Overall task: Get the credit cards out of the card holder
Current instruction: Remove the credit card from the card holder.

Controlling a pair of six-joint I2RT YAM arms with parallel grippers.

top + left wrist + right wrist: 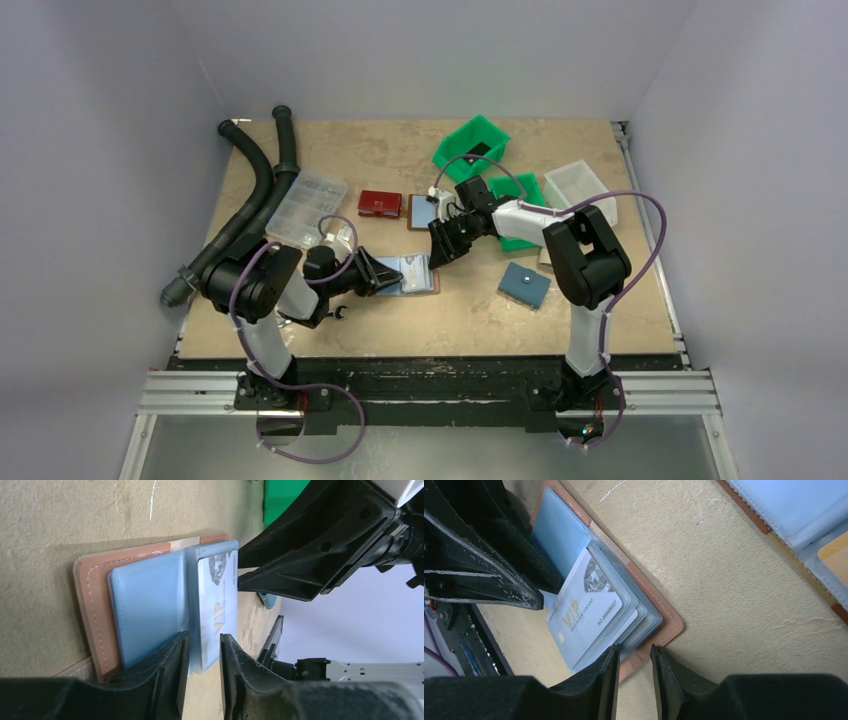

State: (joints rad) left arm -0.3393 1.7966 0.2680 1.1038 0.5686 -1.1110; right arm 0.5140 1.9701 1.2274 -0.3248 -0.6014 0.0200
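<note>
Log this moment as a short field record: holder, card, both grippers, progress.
card holder: lying open, brown cover, blue sleeves
credit card: pale, printed VIP, inside the top clear sleeve
left gripper: jaws parted, straddling that sleeve's edge
right gripper: at the holder's corner, narrow gap, grip unclear
second holder: open, farther back
progress: VIP card not yet out
</note>
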